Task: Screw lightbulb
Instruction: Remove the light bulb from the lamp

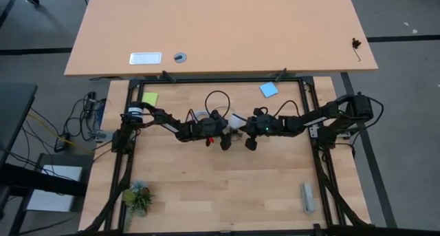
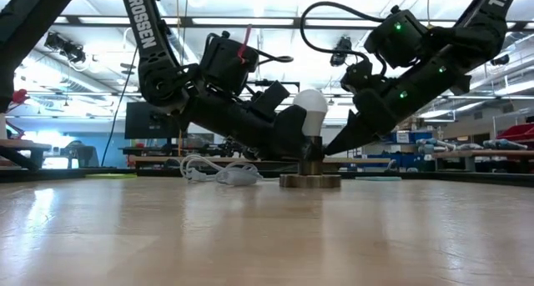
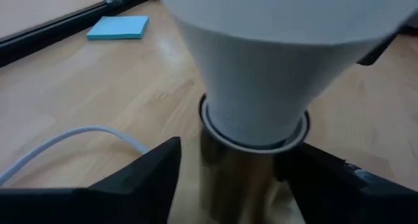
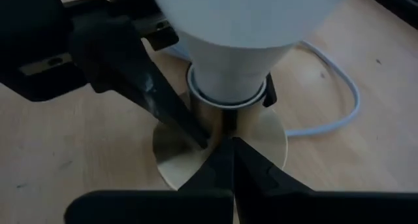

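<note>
The white lightbulb [image 2: 310, 107] stands upright with its neck in the brass-coloured socket base [image 2: 310, 180], which rests by its round disc [image 4: 268, 145] on the middle of the table. My left gripper [image 3: 235, 185] comes from the table's left. It is open, with one finger on each side of the socket's stem [image 3: 235, 172], just below the bulb's neck [image 3: 255, 119]. My right gripper [image 4: 225, 149] comes from the table's right. It is shut, and its tip is at the stem. In the high view the bulb [image 1: 236, 120] shows between the two grippers. My left gripper's fingers [image 3: 150, 178] flank the socket's stem; whether they touch it, I cannot tell. My right gripper lays its shut fingertips [image 2: 329, 150] against the side of the stem [image 4: 225, 129], above the disc. It slants down from the table's right. The socket stands flat on the table.
The socket's white cable [image 2: 219, 173] lies looped on the table behind the base. A blue note pad [image 1: 269, 89] and a green one [image 1: 149, 98] lie near the far edge. A small plant [image 1: 137, 197] and a grey object [image 1: 307, 197] sit at the near corners.
</note>
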Robot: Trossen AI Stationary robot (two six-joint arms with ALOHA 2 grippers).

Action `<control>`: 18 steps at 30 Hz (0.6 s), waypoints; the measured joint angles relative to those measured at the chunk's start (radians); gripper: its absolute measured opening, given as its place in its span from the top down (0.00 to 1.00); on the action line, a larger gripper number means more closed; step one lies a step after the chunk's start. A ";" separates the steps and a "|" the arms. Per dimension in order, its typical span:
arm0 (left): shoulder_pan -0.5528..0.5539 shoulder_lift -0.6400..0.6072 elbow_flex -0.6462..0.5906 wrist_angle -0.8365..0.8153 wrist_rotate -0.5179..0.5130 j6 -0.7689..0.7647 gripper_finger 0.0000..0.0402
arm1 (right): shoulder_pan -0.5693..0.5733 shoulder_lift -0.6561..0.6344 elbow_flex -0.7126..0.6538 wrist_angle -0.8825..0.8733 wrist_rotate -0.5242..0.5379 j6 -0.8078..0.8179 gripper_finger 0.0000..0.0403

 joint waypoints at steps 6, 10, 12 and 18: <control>-0.016 0.000 0.000 -0.001 -0.012 0.061 0.59 | 0.002 -0.014 0.000 -0.001 -0.007 0.000 0.99; -0.025 0.000 0.000 -0.003 0.014 0.091 0.60 | 0.003 -0.060 0.000 -0.039 -0.020 -0.001 0.99; -0.026 -0.012 0.001 -0.028 0.017 0.103 0.60 | 0.002 -0.098 0.000 -0.065 -0.019 -0.002 0.99; -0.028 -0.117 0.000 -0.218 0.025 0.169 0.60 | 0.002 -0.244 0.000 -0.190 -0.019 -0.002 0.98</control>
